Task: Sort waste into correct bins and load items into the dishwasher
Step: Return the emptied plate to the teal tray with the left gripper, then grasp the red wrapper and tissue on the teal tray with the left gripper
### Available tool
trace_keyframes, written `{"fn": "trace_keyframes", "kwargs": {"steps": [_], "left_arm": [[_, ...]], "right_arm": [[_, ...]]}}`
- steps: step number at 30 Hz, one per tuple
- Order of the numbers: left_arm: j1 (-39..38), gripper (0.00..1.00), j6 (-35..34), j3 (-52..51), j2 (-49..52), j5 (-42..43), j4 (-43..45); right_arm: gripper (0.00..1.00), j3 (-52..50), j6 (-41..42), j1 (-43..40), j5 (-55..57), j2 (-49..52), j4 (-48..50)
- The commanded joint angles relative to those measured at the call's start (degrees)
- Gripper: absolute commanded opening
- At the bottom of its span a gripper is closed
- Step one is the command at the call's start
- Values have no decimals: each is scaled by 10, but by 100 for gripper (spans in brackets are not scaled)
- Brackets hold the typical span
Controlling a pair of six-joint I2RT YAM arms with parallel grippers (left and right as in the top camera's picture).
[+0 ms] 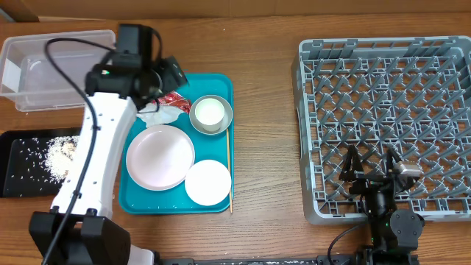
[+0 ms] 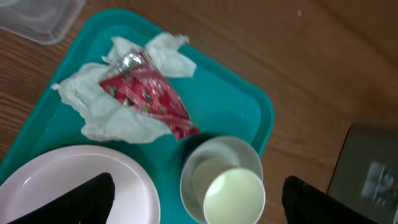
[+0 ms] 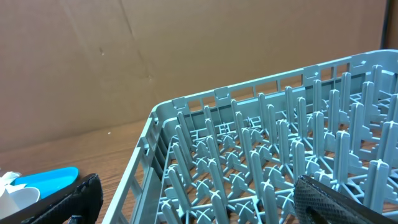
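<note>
A brown wooden table (image 1: 265, 66) carries a teal tray (image 1: 218, 85), and everything here is placed from that tray. At its far end a crumpled white napkin (image 2: 109, 115) lies with a shiny red wrapper (image 2: 146, 93) on top of it. Just to their right on the tray stands a grey-white bowl (image 1: 211, 115) with a small white cup (image 2: 235, 196) inside. Nearer on the tray sit a large pale pink plate (image 1: 160, 157) and, touching its right edge, a smaller white plate (image 1: 208, 182). A thin wooden stick (image 1: 229, 169) lies along the tray's right rim. The left gripper (image 2: 199, 186) hangs over the tray's far end above the napkin and bowl, jaws spread wide and holding nothing. Left of the tray at the far side is a clear plastic tub (image 1: 51, 66). Left at the near side is a black tray (image 1: 15, 165) with white rice (image 1: 55, 158) scattered in it. Well to the right stands the grey dish rack (image 1: 383, 118), and the right gripper (image 1: 370, 165) sits over its near-left part, jaws wide and empty.
</note>
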Motion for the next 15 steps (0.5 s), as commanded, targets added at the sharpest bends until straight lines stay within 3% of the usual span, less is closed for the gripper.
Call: {"fn": "trace_keyframes", "kwargs": {"steps": [1,5,15], "left_arm": [[21,89,-99,7,22,11,25],[24,97,-120,7,68,24,61],[24,97,-142,7,196,67,68]], "right_arm": [[100,-6,-3,-2,3,-4,5],[100,-6,-3,-2,3,-4,5],[100,-6,-3,-2,3,-4,5]]}}
